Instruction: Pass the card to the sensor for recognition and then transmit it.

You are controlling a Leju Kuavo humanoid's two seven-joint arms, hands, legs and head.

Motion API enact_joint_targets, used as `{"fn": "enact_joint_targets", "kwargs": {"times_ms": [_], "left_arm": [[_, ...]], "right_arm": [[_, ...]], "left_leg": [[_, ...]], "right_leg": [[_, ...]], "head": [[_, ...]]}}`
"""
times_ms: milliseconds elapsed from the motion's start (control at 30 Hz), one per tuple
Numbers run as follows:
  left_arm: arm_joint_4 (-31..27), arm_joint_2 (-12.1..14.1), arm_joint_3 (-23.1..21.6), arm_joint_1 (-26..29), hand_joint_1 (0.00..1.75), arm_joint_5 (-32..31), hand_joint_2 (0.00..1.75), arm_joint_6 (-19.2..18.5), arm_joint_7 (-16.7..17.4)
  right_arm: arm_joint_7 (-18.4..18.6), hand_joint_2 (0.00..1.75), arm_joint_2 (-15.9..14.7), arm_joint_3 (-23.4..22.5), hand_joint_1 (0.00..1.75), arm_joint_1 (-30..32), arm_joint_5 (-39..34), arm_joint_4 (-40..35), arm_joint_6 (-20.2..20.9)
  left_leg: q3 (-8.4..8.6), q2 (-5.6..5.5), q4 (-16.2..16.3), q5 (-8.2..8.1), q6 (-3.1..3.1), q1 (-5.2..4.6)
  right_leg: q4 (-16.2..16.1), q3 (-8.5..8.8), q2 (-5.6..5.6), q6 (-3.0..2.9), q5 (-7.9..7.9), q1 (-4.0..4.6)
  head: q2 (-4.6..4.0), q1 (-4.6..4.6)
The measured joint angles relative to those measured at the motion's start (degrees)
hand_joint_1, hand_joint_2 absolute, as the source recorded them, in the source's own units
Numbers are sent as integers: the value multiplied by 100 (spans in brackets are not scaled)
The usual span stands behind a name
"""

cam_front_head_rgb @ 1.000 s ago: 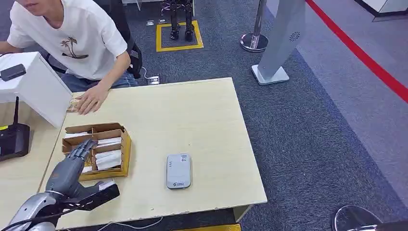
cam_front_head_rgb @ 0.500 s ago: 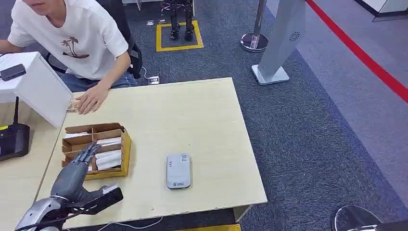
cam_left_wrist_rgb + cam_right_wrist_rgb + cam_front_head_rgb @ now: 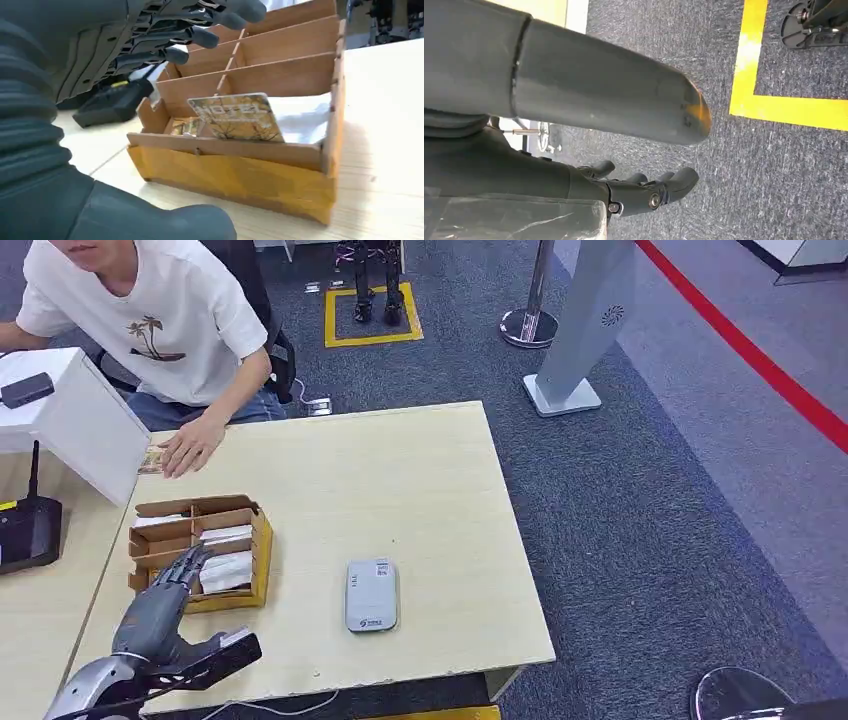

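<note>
My left hand [image 3: 160, 608] hovers over the near end of the cardboard card box [image 3: 262, 558], fingers [image 3: 200, 36] extended and apart, thumb splayed to the side, nothing in its grasp. Surfaces are matt grey, with a ribbed cover at the wrist.

The box is brown corrugated board with thin slotted dividers forming several compartments; its near wall is wrapped in yellow tape. In the nearest compartment a card [image 3: 235, 116] with a yellow-brown printed face and rounded corners leans tilted against a divider, its lower edge hidden behind the wall. Crumpled white packets lie beside it and in other compartments. My fingertips are above the box and not touching the card.

The card reader [image 3: 371, 594], a flat grey rounded rectangle, lies on the pale wood-grain table [image 3: 400, 490] to the right of the box, well apart from it, with bare tabletop between them and on to the right edge.

A person's hand [image 3: 188, 448] rests flat near the far left of the table, beyond the box. A black device [image 3: 28, 530] sits on the adjoining table to the left.

My right hand [image 3: 644, 192] hangs above dark grey carpet marked with a yellow line [image 3: 774, 100], fingers extended, holding nothing.
</note>
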Motion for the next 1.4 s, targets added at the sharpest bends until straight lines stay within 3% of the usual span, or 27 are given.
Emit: {"fn": "enact_joint_targets", "kwargs": {"times_ms": [467,1267,1300,1333,1400], "left_arm": [[282,229,-66,-378,0,-710,175,-103,155],[437,275,-203,-540,0,-662,175,-133,118],[437,275,-203,-543,33,-651,175,-133,109],[437,275,-203,-546,175,-642,175,-133,103],[437,271,-205,-552,175,-594,175,-118,87]], "right_arm": [[28,175,0,0,0,0,7,0,2],[33,175,0,0,0,0,-5,0,4],[33,175,0,0,0,0,-6,0,4],[33,175,0,0,0,0,-4,0,4],[33,175,0,0,0,1,-4,0,13]], "left_leg": [[0,1,0,0,0,0],[0,1,0,0,0,0],[0,1,0,0,0,0],[0,1,0,0,0,0],[0,1,0,0,0,0]], "right_leg": [[0,0,1,0,0,0],[0,0,1,0,0,0],[0,-1,1,0,0,0],[0,-1,1,0,0,0],[0,-1,1,0,0,0]], "head": [[0,2],[0,2],[0,2],[0,2],[0,2]]}}
